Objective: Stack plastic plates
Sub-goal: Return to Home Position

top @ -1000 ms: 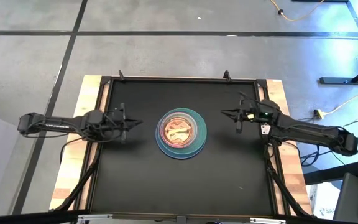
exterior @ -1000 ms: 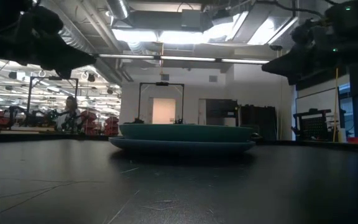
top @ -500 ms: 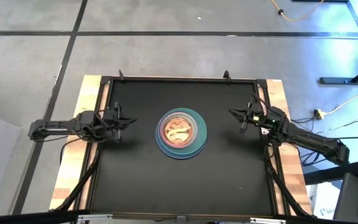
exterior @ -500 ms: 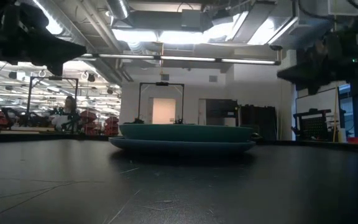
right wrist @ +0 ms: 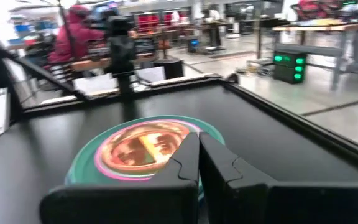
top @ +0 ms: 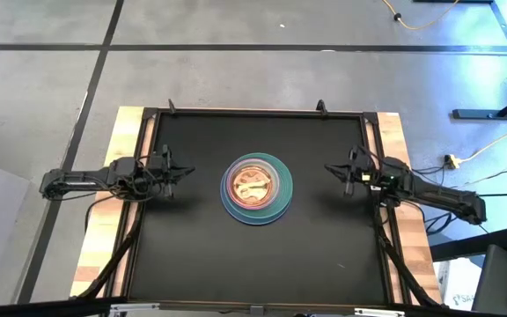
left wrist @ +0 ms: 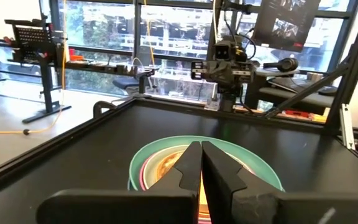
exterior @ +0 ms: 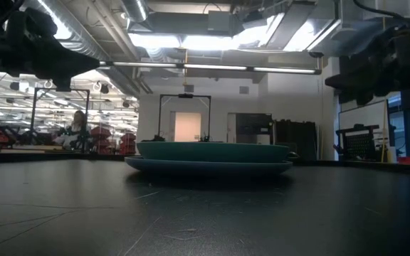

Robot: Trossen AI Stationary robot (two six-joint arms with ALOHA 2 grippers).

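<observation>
Showing the close of the stacking job: the plastic plates (top: 256, 188) sit as one pile at the middle of the black table (top: 192, 264), well apart from both arms. In the high view the wide teal plate (top: 280, 187) rings the pile, a pink rim shows inside it, and a translucent orange plate (top: 252, 185) lies on top (a bright stripe shows through it).

The left gripper (top: 186, 171) hangs near the table's left edge, pointing at the pile. The left wrist view shows its fingers (left wrist: 188, 165) pressed together on nothing. The right gripper (top: 330, 168) mirrors it near the right edge, its fingers (right wrist: 188, 158) likewise closed and empty.

By this layout the stacking appears done, and only the arms' retreat seems left. The risk is judged small. A jolt to the table could slide the small upper plates off centre, since they seem to rest loosely. An arm dropping low on its way back could clip the teal rim and shift the whole pile.
</observation>
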